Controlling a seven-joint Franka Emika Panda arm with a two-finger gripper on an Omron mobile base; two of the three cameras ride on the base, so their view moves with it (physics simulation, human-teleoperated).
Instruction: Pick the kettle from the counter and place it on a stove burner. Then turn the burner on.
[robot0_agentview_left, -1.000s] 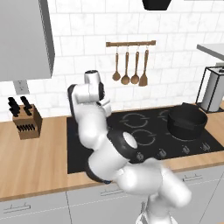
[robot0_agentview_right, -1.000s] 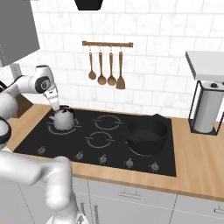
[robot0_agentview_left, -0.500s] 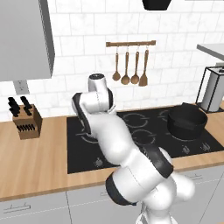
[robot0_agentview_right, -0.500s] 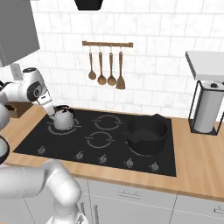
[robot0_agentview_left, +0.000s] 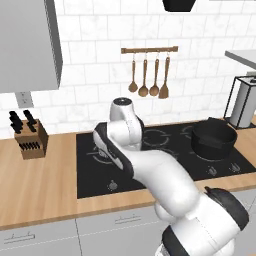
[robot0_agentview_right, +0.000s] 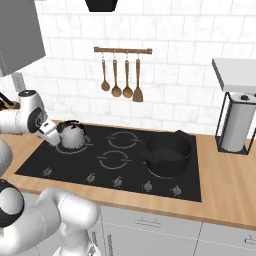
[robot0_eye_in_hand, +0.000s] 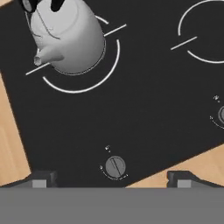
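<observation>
I've got the kettle (robot0_eye_in_hand: 70, 41) sitting on the stove's (robot0_agentview_right: 65, 172) back-left burner (robot0_agentview_right: 72, 148), the pot (robot0_agentview_right: 168, 152) on the right burners. A knob (robot0_eye_in_hand: 114, 166) lies in front of the kettle near the counter (robot0_agentview_right: 231, 187) edge. Utensils (robot0_agentview_right: 121, 80) hang behind, the knife block (robot0_agentview_left: 29, 138) left.

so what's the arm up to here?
The kettle already sits on a rear burner ring of the black cooktop, not held. The gripper is open and empty, hovering above the front row of the cooktop with a burner knob below its fingertips. The black pot sits on another burner. The knob step looks not yet done.
</observation>
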